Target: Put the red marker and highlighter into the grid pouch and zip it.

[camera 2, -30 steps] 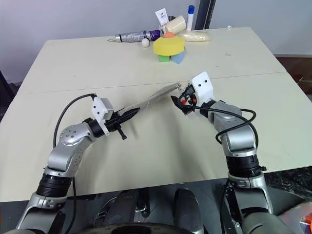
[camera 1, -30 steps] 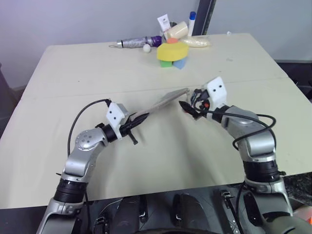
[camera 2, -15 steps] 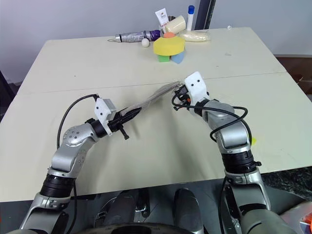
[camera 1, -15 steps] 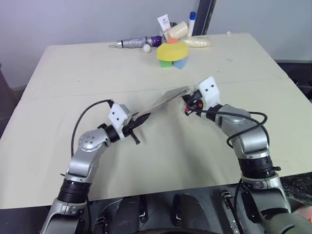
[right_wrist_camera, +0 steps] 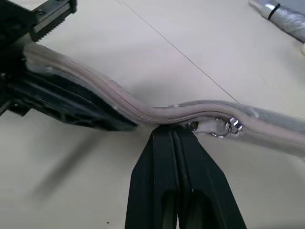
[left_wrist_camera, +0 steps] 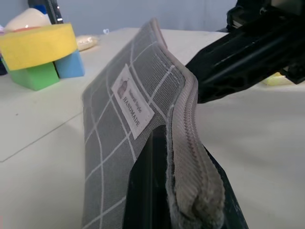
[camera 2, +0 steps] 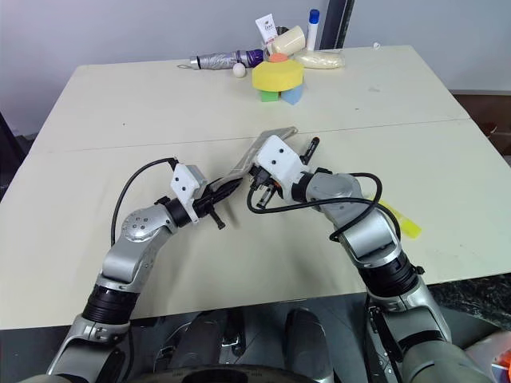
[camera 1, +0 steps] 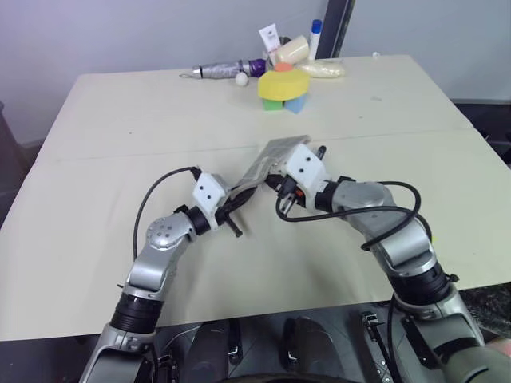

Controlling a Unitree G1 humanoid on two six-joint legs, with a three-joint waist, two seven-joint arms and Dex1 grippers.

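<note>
Since the slim yellow translucent highlighter (camera 2: 399, 220) is lying loose on the beige table (camera 1: 120, 120) beside our right forearm, we reckon the step in hand is getting the zipper open, not closing it. The flat grey fabric grid pouch (camera 1: 271, 157) with white lines and a small white label is held up off the table, tilted, with its zipper edge facing our right gripper (right_wrist_camera: 172, 131). Our left gripper (camera 1: 242, 193) is clamped tight on the pouch's near end, with 1 finger on each face of the fabric. The right gripper's 2 black fingers are pressed fully together, and their tips touch the zipper edge just beside the little metal zipper pull (right_wrist_camera: 224, 126). We can't tell whether the tab is actually pinched or just missed. To do this well, we'd make sure the pull really is caught. Then we'd drag it straight along the zipper line while the left side keeps the pouch taut, because the edge is already buckling where we press. A short dark pen-like thing (camera 2: 311, 146) shows just past the right wrist. We can't tell whether it is the red marker or part of the gripper.
</note>
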